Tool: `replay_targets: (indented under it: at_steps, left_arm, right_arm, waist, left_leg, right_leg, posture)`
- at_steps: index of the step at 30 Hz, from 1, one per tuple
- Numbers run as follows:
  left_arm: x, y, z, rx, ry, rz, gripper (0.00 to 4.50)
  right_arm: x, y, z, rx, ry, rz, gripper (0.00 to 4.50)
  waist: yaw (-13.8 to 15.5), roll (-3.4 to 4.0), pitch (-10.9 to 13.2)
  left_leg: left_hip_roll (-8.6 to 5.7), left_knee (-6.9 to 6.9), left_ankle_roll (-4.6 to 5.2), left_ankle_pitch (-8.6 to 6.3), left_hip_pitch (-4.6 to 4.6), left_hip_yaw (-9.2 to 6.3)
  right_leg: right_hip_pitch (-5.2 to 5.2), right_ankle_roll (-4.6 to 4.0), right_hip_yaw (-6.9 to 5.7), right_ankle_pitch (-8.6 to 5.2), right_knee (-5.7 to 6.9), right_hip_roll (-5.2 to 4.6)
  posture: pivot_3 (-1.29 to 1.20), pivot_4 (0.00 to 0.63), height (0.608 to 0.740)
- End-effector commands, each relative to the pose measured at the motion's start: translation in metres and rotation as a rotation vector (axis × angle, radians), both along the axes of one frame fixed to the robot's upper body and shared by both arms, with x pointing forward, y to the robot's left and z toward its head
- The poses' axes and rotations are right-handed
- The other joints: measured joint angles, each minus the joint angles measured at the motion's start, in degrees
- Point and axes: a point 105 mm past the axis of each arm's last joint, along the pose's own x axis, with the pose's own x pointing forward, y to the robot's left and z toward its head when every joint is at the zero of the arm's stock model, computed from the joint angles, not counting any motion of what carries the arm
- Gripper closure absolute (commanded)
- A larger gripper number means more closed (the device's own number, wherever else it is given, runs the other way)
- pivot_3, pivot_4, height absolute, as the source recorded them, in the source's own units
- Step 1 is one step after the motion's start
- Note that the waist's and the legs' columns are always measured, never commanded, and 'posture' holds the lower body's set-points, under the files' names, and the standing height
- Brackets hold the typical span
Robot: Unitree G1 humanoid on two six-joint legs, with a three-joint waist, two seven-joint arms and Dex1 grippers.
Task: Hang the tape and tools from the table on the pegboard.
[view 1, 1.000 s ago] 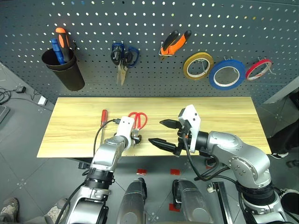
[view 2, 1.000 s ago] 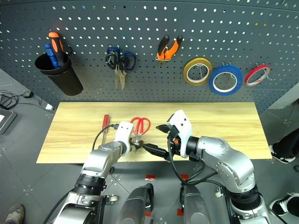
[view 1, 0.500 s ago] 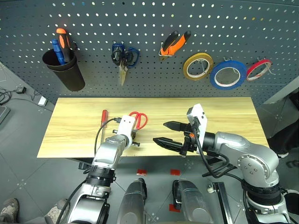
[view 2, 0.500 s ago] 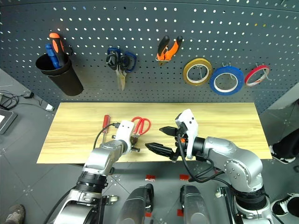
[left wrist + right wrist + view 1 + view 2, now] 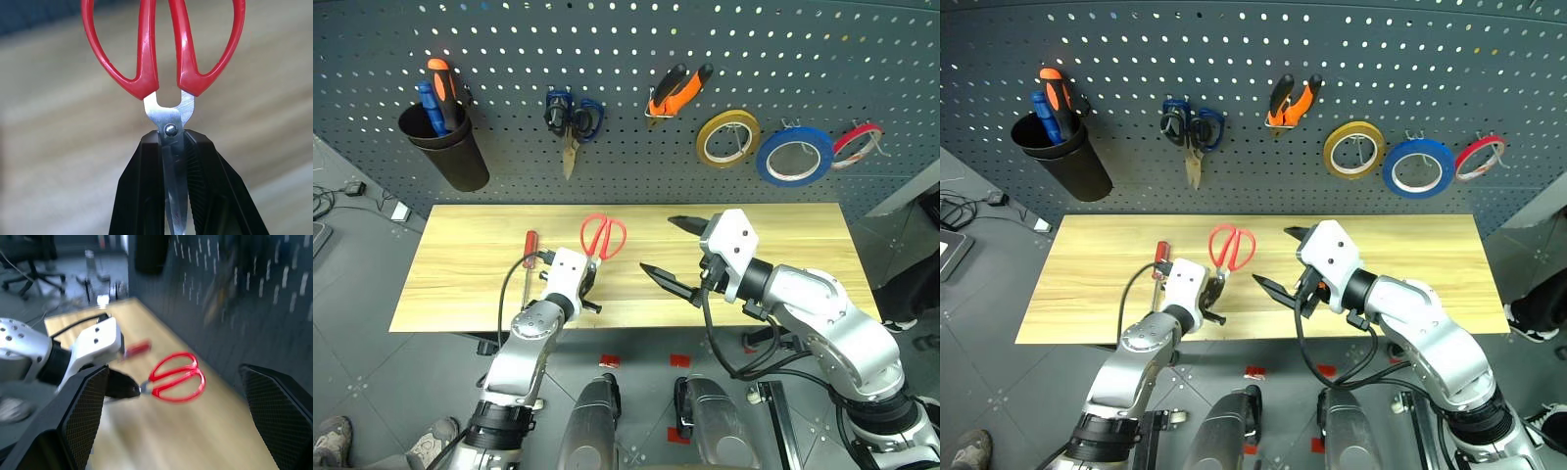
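Left gripper: down at the table, fingers clamped on the blades of the red-handled scissors, handles pointing toward the pegboard.
Right gripper: jaws spread wide, empty, hovering just beside the scissors over mid-table.
Red-handled screwdriver: lying on the table's left part.
Pegboard: blue tape, pliers, yellow tape, red tape, blue-handled scissors, black cup.
Table's right half bare; grey floor around.
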Motion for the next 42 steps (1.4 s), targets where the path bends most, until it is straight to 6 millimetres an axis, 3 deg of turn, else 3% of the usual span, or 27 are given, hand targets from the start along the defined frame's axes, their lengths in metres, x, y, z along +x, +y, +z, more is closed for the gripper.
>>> replay_targets:
  at_steps: [1, 5, 8, 12, 24, 29, 36, 42]
  left_arm:
    - [-0.005, 0.005, 0.047, 0.077, -0.259, 0.028, 4.21]
    - [-0.011, 0.004, 0.085, 0.155, -0.479, 0.027, 4.21]
    - [-0.016, 0.002, 0.102, 0.189, -0.576, 0.011, 4.21]
    - [-0.016, 0.013, 0.113, 0.178, -0.611, 0.076, 4.21]
    - [0.001, 0.021, 0.119, 0.196, -0.623, 0.108, 4.21]
    - [0.011, 0.018, 0.114, 0.192, -0.600, 0.091, 4.21]
    - [0.026, 0.021, 0.106, 0.185, -0.555, 0.102, 4.21]
    - [0.031, 0.036, 0.091, 0.126, -0.459, 0.157, 2.33]
  right_arm:
    - [-0.019, 0.007, 0.012, 0.019, -0.075, 0.102, 0.00]
    - [-0.016, 0.004, 0.019, 0.053, -0.084, 0.101, 0.00]
    - [-0.012, 0.002, 0.020, 0.059, -0.085, 0.098, 0.00]
    - [-0.006, -0.001, 0.022, 0.070, -0.088, 0.083, 0.00]
    - [0.014, -0.004, 0.045, 0.121, -0.123, 0.065, 0.00]
    - [0.015, 0.002, 0.057, 0.146, -0.139, 0.075, 0.00]
    - [0.014, 0.005, 0.059, 0.160, -0.136, 0.078, 0.00]
    - [0.016, 0.002, 0.053, 0.166, -0.101, 0.058, 0.00]
  waist:
    - [0.0, -0.01, 0.0]
    - [0.0, 0.00, 0.0]
    - [0.0, 0.00, 0.0]
    - [0.0, -0.01, 0.0]
    - [0.0, -0.01, 0.0]
    - [-0.1, -0.01, 0.0]
    - [-0.1, -0.01, 0.0]
    - [-0.1, -0.01, 0.0]
  left_leg:
    - [0.00, 0.01, 0.00, 0.00, 0.00, 0.00]
    - [0.03, 0.01, 0.01, 0.00, 0.00, -0.05]
    - [0.03, 0.00, 0.01, 0.00, 0.00, -0.05]
    - [0.02, 0.01, 0.02, -0.01, 0.00, -0.02]
    - [0.02, 0.03, 0.02, 0.00, 0.00, -0.05]
    - [0.03, 0.02, 0.02, 0.00, 0.00, -0.04]
    - [0.02, 0.03, 0.02, 0.00, -0.01, -0.03]
    - [0.03, 0.04, 0.02, 0.00, -0.01, -0.04]
  right_leg:
    - [0.00, 0.00, 0.00, 0.00, -0.01, 0.00]
    - [0.00, -0.01, -0.06, 0.01, 0.03, 0.01]
    - [0.00, -0.01, -0.06, 0.01, 0.04, 0.02]
    - [0.00, -0.01, -0.04, 0.01, 0.03, 0.01]
    - [0.00, -0.01, -0.09, 0.01, 0.06, 0.04]
    - [0.00, -0.01, -0.09, 0.01, 0.05, 0.04]
    - [0.00, -0.02, -0.08, 0.01, 0.05, 0.03]
    - [0.00, -0.02, -0.09, 0.01, 0.06, 0.03]
  posture:
    - [-0.11, 0.313, 0.740]
    - [-0.11, 0.310, 0.740]
    - [-0.11, 0.305, 0.740]
    - [-0.10, 0.301, 0.740]
    - [-0.10, 0.297, 0.740]
    - [-0.10, 0.298, 0.740]
    - [-0.11, 0.299, 0.740]
    - [-0.11, 0.298, 0.740]
